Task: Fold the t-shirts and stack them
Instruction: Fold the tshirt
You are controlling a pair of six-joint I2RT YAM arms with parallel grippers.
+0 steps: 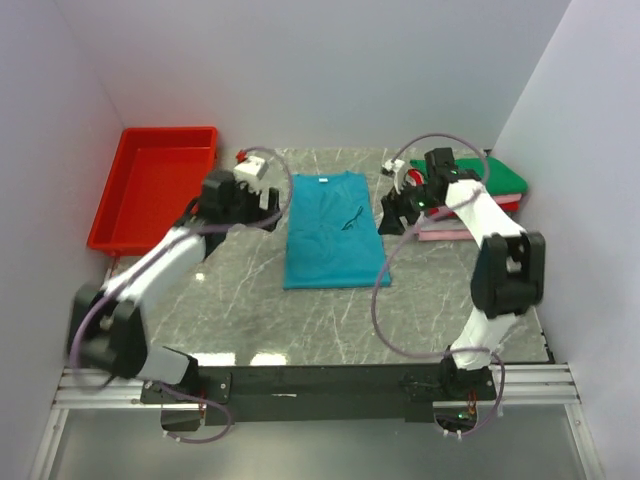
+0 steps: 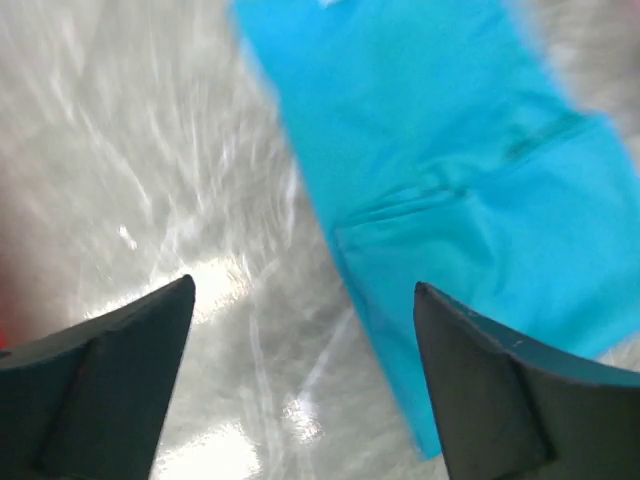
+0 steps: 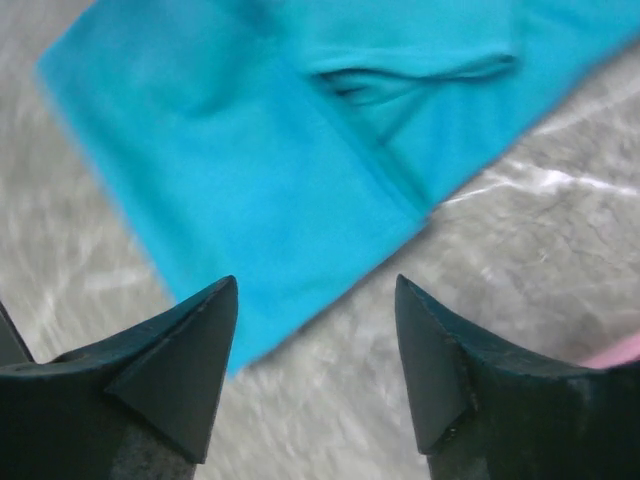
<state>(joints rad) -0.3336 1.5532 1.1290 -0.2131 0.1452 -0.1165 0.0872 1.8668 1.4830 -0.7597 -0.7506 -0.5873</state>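
Observation:
A teal t-shirt [image 1: 335,232] lies flat in the middle of the marble table, sleeves folded in to make a long rectangle. My left gripper [image 1: 266,207] hovers just off its left edge. In the left wrist view the left gripper [image 2: 304,285] is open over bare table, with the teal t-shirt [image 2: 450,170] up and to the right. My right gripper [image 1: 392,215] hovers at the shirt's right edge. Seen from the right wrist, the right gripper [image 3: 316,280] is open and empty above the edge of the teal t-shirt [image 3: 250,180]. Folded green [image 1: 497,176], red and pink [image 1: 448,235] t-shirts are stacked at the right.
A red plastic tray [image 1: 155,185] stands at the back left, partly off the table's [image 1: 250,310] left edge. White walls close in on the left, back and right. A corner of pink cloth [image 3: 615,352] shows at the right wrist view's edge.

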